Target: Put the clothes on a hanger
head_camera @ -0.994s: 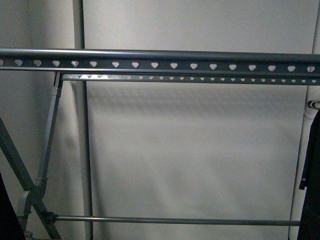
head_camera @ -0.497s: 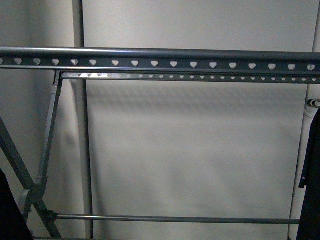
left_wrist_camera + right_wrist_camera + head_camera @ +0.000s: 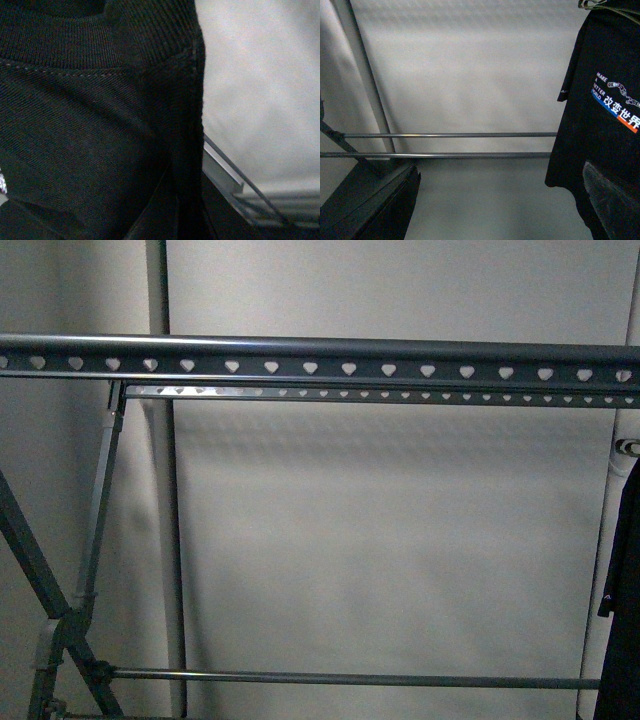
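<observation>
A black T-shirt (image 3: 85, 140) fills the left wrist view, its ribbed crew collar (image 3: 60, 45) close to the camera. My left gripper (image 3: 180, 210) is shut on this shirt; its fingers are lost in the dark cloth. A second black T-shirt (image 3: 605, 100), with white lettering and a blue-and-orange stripe, hangs from a hanger (image 3: 595, 4) at the rack's right end. It also shows at the right edge of the front view (image 3: 625, 590). My right gripper (image 3: 500, 210) is open and empty, with its right finger (image 3: 615, 200) in front of the hanging shirt's hem.
The grey drying rack's top rail (image 3: 320, 365), with heart-shaped holes, spans the front view, a second rail behind it. Low cross rods (image 3: 350, 678) (image 3: 445, 135) run below. Slanted legs (image 3: 40, 570) stand at the left. A plain white wall lies behind.
The dark cloth that showed in the bottom left corner of the front view has gone out of view. The rack and the hanging shirt have not moved.
</observation>
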You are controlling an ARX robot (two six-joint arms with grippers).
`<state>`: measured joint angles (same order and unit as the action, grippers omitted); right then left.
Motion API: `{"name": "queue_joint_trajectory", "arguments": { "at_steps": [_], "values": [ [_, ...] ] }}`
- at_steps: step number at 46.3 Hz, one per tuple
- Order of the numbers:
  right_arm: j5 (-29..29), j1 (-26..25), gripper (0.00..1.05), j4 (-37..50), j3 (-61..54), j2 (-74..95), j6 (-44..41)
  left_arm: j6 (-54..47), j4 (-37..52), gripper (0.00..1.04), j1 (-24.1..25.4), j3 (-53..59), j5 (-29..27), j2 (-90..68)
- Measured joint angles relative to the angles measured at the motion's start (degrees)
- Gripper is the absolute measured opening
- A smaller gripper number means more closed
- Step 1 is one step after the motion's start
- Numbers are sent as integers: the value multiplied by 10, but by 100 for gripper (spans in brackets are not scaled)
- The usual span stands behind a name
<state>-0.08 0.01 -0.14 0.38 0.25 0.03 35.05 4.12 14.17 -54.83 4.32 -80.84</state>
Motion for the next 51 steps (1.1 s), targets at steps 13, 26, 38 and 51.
{"name": "queue_joint_trajectory", "arguments": {
  "at_steps": [13, 26, 38, 51],
  "values": [
    [0, 0, 97, 0, 0, 0, 0, -206, -124, 4, -50, 100, 258, 165],
    [0, 0, 97, 0, 0, 0, 0, -654, -376, 4, -61, 64, 461, 159],
    [0, 0, 97, 0, 0, 0, 0, -1196, -437, 4, -56, -12, 403, 35],
    [0, 0, 97, 0, 0, 0, 0, -1335, -260, 4, -87, -14, 407, 15]
  ]
}}
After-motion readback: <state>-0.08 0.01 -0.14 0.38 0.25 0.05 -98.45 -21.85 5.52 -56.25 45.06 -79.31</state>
